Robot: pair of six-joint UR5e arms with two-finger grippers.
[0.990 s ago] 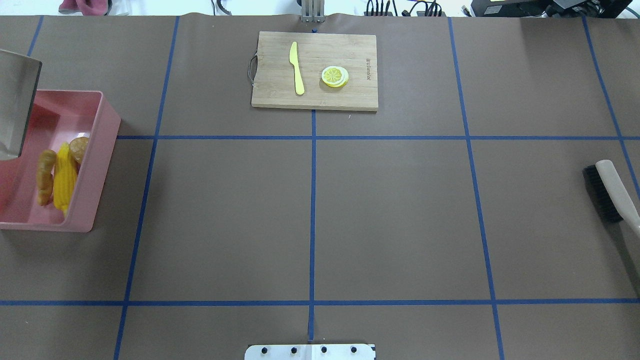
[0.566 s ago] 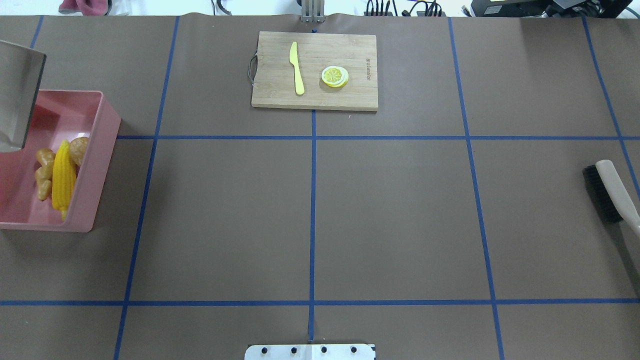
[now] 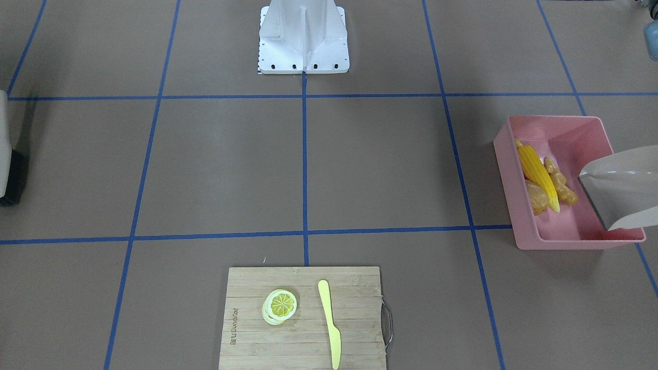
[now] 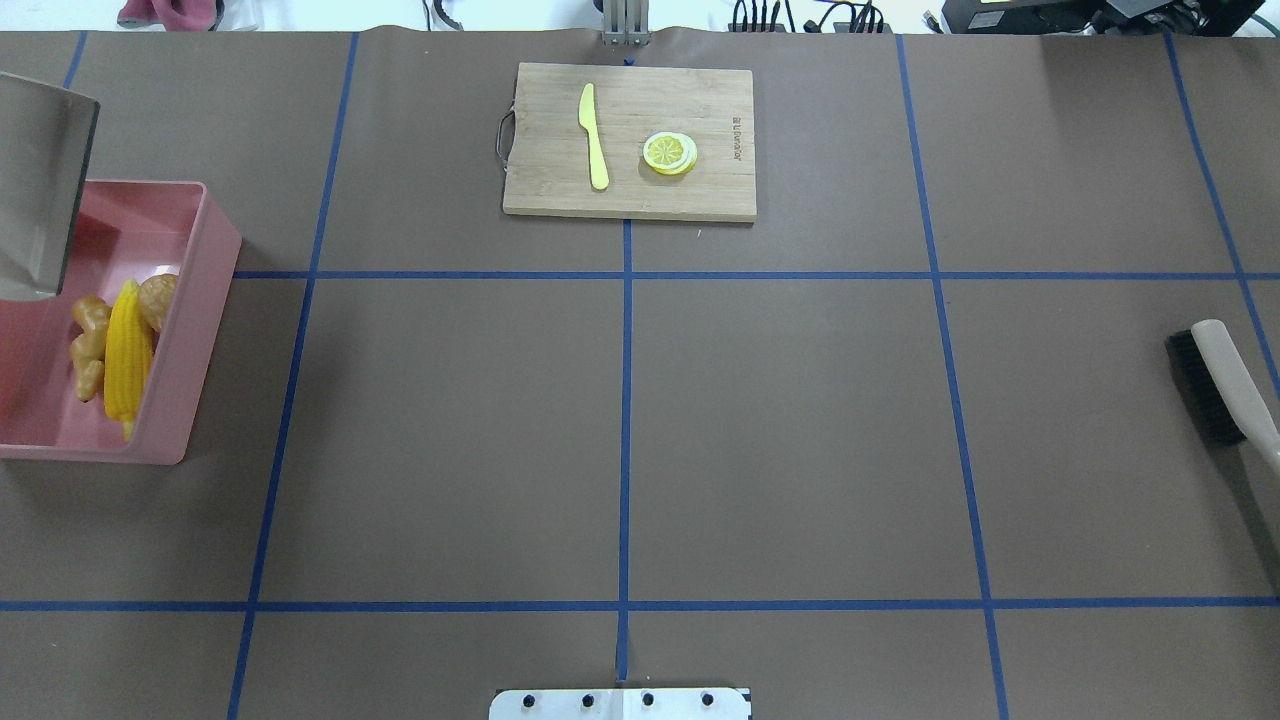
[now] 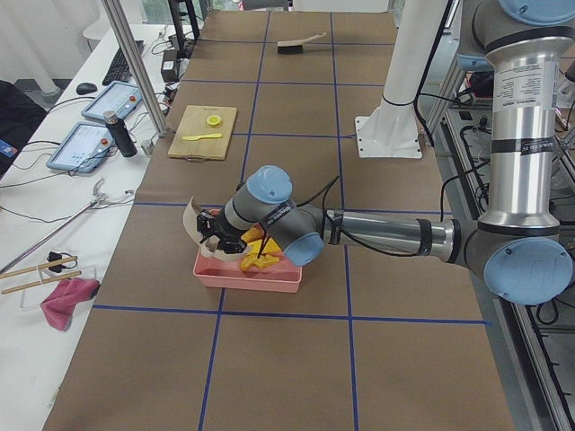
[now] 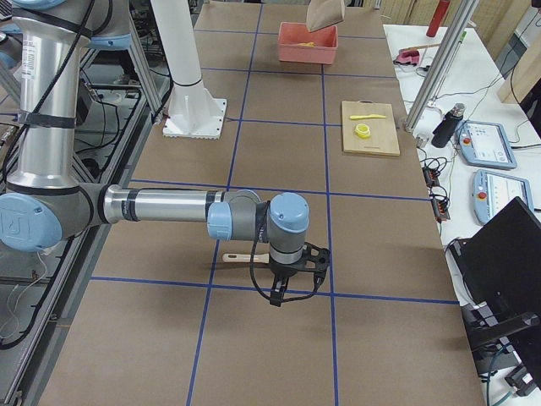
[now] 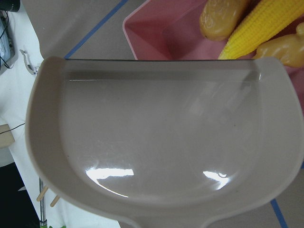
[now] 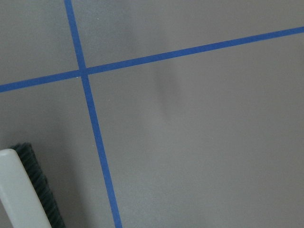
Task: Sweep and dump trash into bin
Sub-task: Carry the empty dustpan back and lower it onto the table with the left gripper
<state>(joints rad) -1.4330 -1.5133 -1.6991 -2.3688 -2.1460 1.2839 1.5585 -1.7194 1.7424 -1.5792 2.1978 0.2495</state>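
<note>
The trash lies inside the pink bin [image 4: 215, 300] at the table's left end: a yellow corn cob [image 4: 128, 350], a tan ginger root [image 4: 88, 345] and a brown-orange potato [image 4: 158, 297], bunched against the bin's inner wall. A beige dustpan [image 4: 40, 190] hangs tilted above the bin's far outer side, empty, and it fills the left wrist view [image 7: 161, 142]. My left gripper [image 5: 216, 232] shows only in the exterior left view, holding the dustpan by its handle. My right gripper [image 6: 292, 283] hovers over a brush handle [image 6: 245, 256], open.
A wooden cutting board [image 4: 630, 140] at the far middle carries a yellow knife [image 4: 594, 135] and a lemon slice [image 4: 669, 153]. A black-bristled brush [image 4: 1215, 385] lies at the table's right edge. The robot base plate [image 4: 620, 703] sits at the near middle.
The dustpan has shifted a little. The ginger root and corn slid and settled in the bin a second ago, then stayed still. The brush has not moved.
</note>
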